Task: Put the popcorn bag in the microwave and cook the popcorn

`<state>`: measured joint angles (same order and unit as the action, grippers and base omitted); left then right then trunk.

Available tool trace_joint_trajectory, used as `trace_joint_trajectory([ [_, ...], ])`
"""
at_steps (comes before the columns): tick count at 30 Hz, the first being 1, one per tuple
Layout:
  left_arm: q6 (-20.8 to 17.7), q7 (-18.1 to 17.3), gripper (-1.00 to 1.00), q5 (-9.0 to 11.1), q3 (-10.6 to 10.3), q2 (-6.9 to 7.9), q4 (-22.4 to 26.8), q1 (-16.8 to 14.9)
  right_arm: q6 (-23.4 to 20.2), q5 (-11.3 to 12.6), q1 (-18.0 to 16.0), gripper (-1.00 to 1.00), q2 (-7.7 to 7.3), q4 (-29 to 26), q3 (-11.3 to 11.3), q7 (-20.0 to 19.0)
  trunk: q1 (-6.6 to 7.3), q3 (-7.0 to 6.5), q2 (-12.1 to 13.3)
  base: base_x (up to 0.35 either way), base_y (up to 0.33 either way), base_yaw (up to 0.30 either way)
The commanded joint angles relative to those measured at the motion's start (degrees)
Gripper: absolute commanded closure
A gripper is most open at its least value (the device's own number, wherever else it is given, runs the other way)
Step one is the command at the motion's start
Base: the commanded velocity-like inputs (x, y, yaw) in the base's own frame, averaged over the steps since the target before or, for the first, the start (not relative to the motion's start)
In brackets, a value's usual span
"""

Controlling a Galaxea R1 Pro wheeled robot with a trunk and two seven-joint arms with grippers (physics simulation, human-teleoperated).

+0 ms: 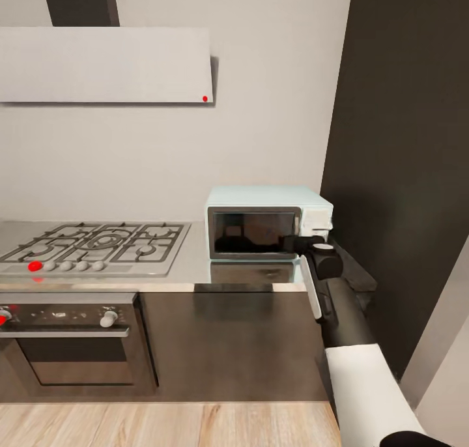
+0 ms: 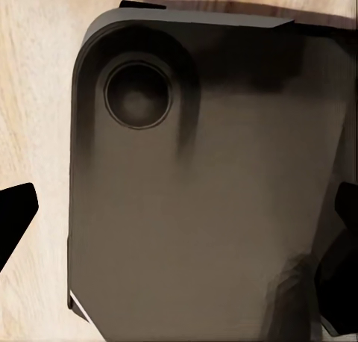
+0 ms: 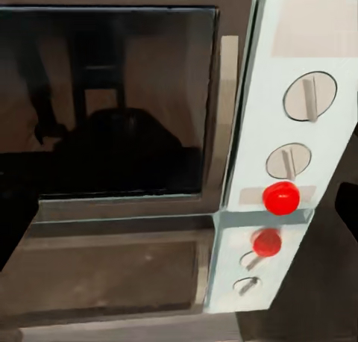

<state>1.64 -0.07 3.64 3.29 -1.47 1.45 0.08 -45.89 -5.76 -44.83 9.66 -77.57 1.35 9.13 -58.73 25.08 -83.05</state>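
Pale grey wall backs a glossy grey metal-look worktop [image 1: 195, 268] that tops dark brown cabinets, with light wood floor [image 1: 163, 424] below. On that worktop, near its right end, sits the microwave [image 1: 268, 222]: a small boxy thing in pale mint-blue with rounded corners, wider than it is tall, its long side running along the wall and its door facing out toward me. Its door [image 3: 112, 103] is dark glass in a steel frame, shut, and I can only make out dim reflections in it. Right of the door is a pale control strip with two round knobs [image 3: 309, 95] and a small round red light [image 3: 281, 198]; the shiny worktop mirrors all of these below.

To the left lies a steel gas hob [image 1: 98, 245] with black grates and a row of knobs, an oven [image 1: 71, 336] with a bar handle under it, and a flat pale hood [image 1: 104, 64] above.

My right arm reaches to the microwave's right front corner; my right fingers [image 1: 294, 242] are by the control strip, and I cannot tell whether they are spread or closed. My left fingers [image 2: 15, 215] are spread wide over a dark, smooth, rounded-corner panel [image 2: 209, 193] above the floor.
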Motion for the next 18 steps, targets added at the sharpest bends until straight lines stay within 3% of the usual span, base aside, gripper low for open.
trace_joint_trajectory([
  [1, 0.14, -0.01, -1.0, 0.55, 0.33, -0.02, 0.05, 0.01, 0.44, -0.76, 0.0, -1.0, 0.07, 0.78, 0.06, -0.09, 0.0, 0.05, -0.03, 0.0, 0.0, 0.0],
  [5, 0.14, -0.02, -1.0, 0.87, 0.55, 0.03, 0.07, 0.01, 5.74, -0.68, 0.01, -1.0, 0.05, 2.77, 0.06, -0.13, 0.0, 0.05, -0.03, 0.083, 0.0, 0.0],
  [10, 0.2, -0.02, -1.0, 0.93, 0.66, 0.05, 0.06, 0.01, 7.43, -0.84, 0.01, -1.0, -0.2, 7.74, -0.06, -0.04, 0.0, 0.05, -0.03, 0.276, 0.0, 0.0],
  [13, 0.28, 0.06, -1.0, 0.93, 0.74, 0.06, 0.12, 0.01, 9.79, -0.73, 0.01, -1.0, -0.62, 9.04, -0.15, -0.22, 0.0, 0.05, -0.03, 0.048, 0.0, 0.0],
  [18, 0.29, 0.07, -1.0, 0.93, 0.68, 0.06, 0.13, 0.01, 10.18, -0.73, 0.01, -1.0, -0.92, 9.22, -0.32, -0.21, 0.0, 0.05, -0.03, 0.005, 0.0, 0.0],
])
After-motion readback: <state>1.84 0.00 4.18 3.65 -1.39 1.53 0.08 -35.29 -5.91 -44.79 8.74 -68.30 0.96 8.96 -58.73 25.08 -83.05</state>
